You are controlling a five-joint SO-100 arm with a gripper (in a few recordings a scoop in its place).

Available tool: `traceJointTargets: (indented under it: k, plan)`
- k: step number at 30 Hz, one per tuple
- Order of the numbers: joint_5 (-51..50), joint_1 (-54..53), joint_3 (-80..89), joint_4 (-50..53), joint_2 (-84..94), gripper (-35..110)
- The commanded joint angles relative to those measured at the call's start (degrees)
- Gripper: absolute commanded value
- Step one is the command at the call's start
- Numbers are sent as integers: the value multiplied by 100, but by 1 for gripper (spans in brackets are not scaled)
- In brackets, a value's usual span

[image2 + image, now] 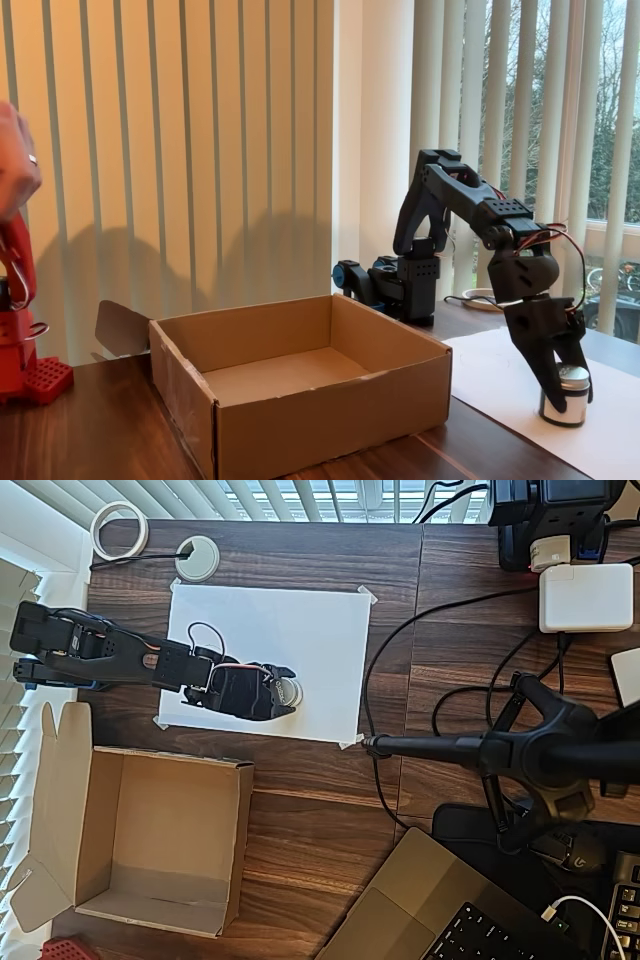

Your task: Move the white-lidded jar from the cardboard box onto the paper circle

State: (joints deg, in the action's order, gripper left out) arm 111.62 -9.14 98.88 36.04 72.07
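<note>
**Jar Position: On White Sheet, Claw Opening Around It**

The small round white-sided jar with a flat silver lid (566, 395) stands upright on the white rectangular paper sheet (300, 640), which is taped at its corners to the dark wood-grain surface (330, 800). In the overhead view the jar (289, 691) lies near the lower middle of the sheet, just right of the arm's black body.

The black two-finger claw (563, 378) reaches down over the jar. Its fingers sit at the jar's sides just below the lid, opening around it. In the overhead view the claw (283, 692) covers part of the lid. The jar's base rests on the sheet in the fixed view.

The pencil circle cannot be made out on the sheet at this resolution.

The plain brown shallow corrugated cardboard box (150, 835) sits well apart from the jar, below and left of the sheet in the overhead view, flaps open. Its interior (290, 375) holds nothing.
</note>
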Motion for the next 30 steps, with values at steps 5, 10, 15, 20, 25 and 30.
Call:
traceJointTargets:
  k: [5, 10, 15, 20, 25, 30]
  plan:
    - [237, -272, -9, -79, 958, 36]
    - [-369, -264, 0, -123, 1591, 35]
    - [-1485, -44, 255, -703, 2426, 35]
    - [-2848, 0, 1389, -1907, 3850, 35]
    - [-4676, 18, 2944, -2320, 5616, 35]
    - [-5959, 439, 4667, -1661, 7479, 10]
